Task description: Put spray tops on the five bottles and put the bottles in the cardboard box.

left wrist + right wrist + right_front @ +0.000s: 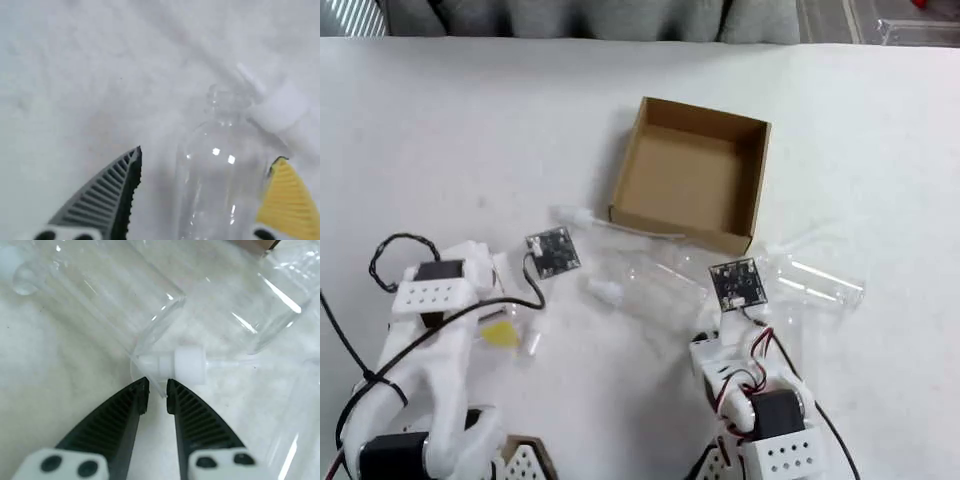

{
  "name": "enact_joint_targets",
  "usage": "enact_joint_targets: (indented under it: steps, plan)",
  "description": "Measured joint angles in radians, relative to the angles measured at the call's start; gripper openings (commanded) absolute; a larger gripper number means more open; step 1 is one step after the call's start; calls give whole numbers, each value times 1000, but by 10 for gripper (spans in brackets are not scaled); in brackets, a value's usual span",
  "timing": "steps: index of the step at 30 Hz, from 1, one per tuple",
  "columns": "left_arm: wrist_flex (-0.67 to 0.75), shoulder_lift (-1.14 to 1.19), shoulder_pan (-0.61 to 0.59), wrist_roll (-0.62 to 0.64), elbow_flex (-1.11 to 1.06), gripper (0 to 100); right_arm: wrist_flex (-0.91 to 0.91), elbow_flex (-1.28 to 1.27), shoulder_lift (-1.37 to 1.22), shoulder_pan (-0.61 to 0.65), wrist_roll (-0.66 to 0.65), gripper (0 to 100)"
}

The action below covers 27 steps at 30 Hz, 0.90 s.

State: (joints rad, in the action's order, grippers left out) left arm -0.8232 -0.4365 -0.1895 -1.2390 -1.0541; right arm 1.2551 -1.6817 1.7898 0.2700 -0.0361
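Left gripper (209, 156): jaws wide apart, one black and one yellow, set either side of a clear bottle (220, 185) and not yet clamping it (the spread matches the body's width, so a squeeze looks like the next call).
Straddled bottle: it appears to lie on the counter (470, 130) with its bare neck pointing away from the gripper. It has no top on, which I judge is why it is being steadied.
Neck-side spray top (279, 107): white, just beside the bottle's mouth but not seated on it, and close enough to be fitted once the body is held.
Right gripper (157, 386): black jaws drawn almost together with a thin slit between them. The tips sit just short of a lying spray top (189, 365); I cannot tell whether they nip the clear edge there.
Lying spray top: on its side, with the thin dip tube trailing away from the collar and the nozzle end against the base of a fallen bottle (120, 295).
Neighbouring bottle (272, 300): also on its side, near the tube's end.
Cardboard box (680, 228): open and holding no bottles, just beyond the scattered bottles for a short carry.
Progress: early, by my reading. Nothing is boxed and no bottle is seen capped.
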Motion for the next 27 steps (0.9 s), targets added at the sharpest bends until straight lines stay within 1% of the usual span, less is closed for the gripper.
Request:
enact_joint_targets:
  steps: [3,7,9,12,14,17,20,24,27]
  plan:
    - [12,0,2,0,-14,258,0,0,0,0,0,42]
    - [-5,0,14,3,-17,242,0,0,0,0,0,42]
    - [-15,0,17,6,-17,213,0,0,0,0,0,42]
    - [-25,0,18,61,-17,175,0,0,0,0,0,42]
    - [-40,0,18,121,-17,173,0,0,0,0,0,42]
    - [-84,-2,18,244,-15,173,0,0,0,0,0,42]
    - [-169,0,18,419,23,173,0,0,0,0,0,42]
    - [-299,0,18,701,140,173,0,0,0,0,0,42]
    - [-345,0,18,944,199,173,0,0,0,0,0,42]
